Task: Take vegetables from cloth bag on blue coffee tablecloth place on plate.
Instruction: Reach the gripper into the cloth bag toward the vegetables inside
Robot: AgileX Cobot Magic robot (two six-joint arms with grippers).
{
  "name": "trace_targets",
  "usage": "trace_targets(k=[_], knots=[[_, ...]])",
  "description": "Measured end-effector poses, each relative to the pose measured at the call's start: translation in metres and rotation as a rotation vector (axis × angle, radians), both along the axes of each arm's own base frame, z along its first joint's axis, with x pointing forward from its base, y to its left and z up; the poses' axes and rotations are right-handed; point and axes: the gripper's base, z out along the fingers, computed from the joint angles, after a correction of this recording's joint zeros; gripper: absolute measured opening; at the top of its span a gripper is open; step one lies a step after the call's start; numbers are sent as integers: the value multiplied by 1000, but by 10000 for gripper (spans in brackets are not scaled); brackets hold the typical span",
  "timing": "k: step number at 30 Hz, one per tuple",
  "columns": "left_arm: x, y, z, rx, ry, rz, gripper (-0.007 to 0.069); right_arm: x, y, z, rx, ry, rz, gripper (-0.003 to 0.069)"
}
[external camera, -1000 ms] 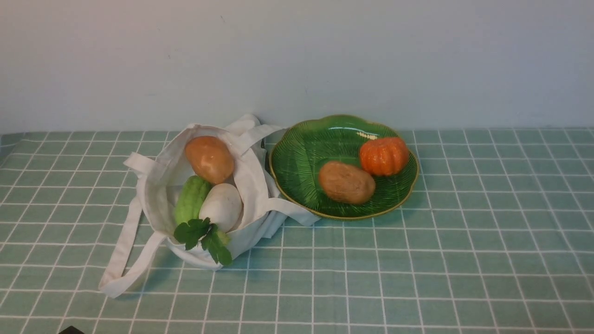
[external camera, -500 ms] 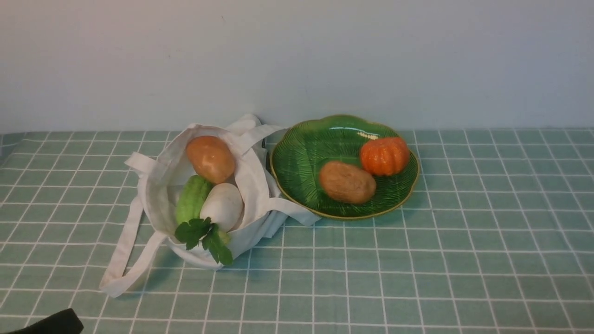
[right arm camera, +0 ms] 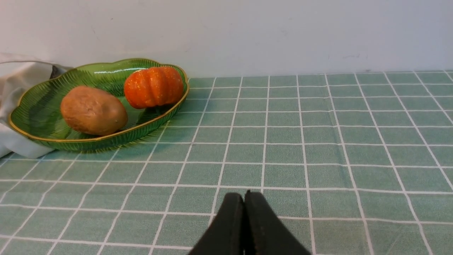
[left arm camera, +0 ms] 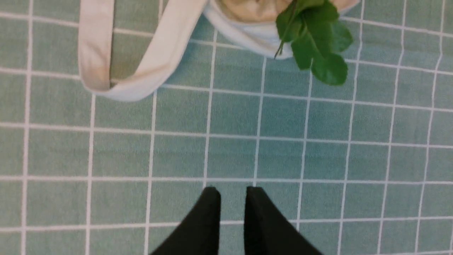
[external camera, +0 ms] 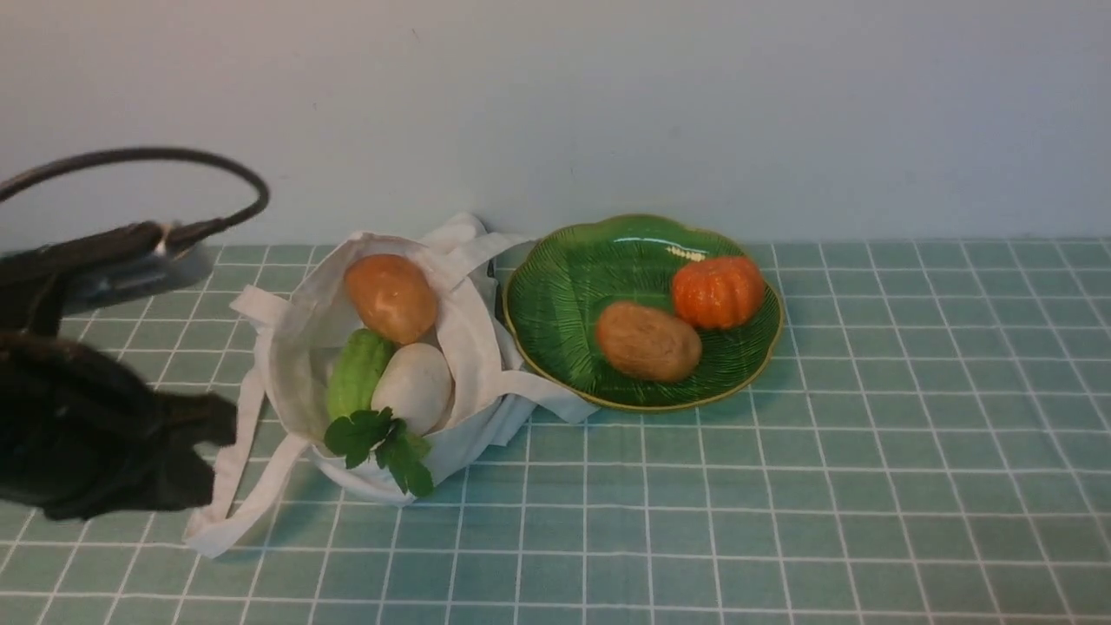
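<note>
The off-white cloth bag (external camera: 473,347) lies open on the blue-green grid tablecloth (external camera: 781,486). It holds a tan potato (external camera: 392,297), a light green cucumber (external camera: 354,373) and a white radish (external camera: 417,386) with dark green leaves (external camera: 382,444). The green ribbed plate (external camera: 560,291) to its right carries a brown potato (external camera: 648,341) and an orange pumpkin (external camera: 718,292). My left gripper (external camera: 213,447) hovers left of the bag by the strap, its fingers slightly parted and empty. In the left wrist view the gripper (left arm camera: 232,193) is short of the leaves (left arm camera: 315,42). My right gripper (right arm camera: 244,195) is shut and empty, right of the plate (right arm camera: 39,106).
The bag's long strap (external camera: 230,512) loops forward on the cloth, and shows in the left wrist view (left arm camera: 155,60). A pale wall (external camera: 608,113) stands just behind the bag and plate. A black cable (external camera: 174,156) arcs above my left arm.
My left arm has come up from the lower left corner and now fills the left side of the front view, close to the bag. The bag, plate and vegetables have not moved.
</note>
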Motion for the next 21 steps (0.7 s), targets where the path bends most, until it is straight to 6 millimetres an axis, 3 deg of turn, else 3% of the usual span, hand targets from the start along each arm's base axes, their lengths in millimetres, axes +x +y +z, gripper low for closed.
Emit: trace_targets(k=[10, 15, 21], knots=[[109, -56, -16, 146, 32, -212, 389, 0, 0, 0, 0, 0, 0, -15], [139, -79, -35, 198, 41, -278, 511, 0, 0, 0, 0, 0, 0, -15], [154, -87, -62, 241, 62, -305, 584, 0, 0, 0, 0, 0, 0, -15]])
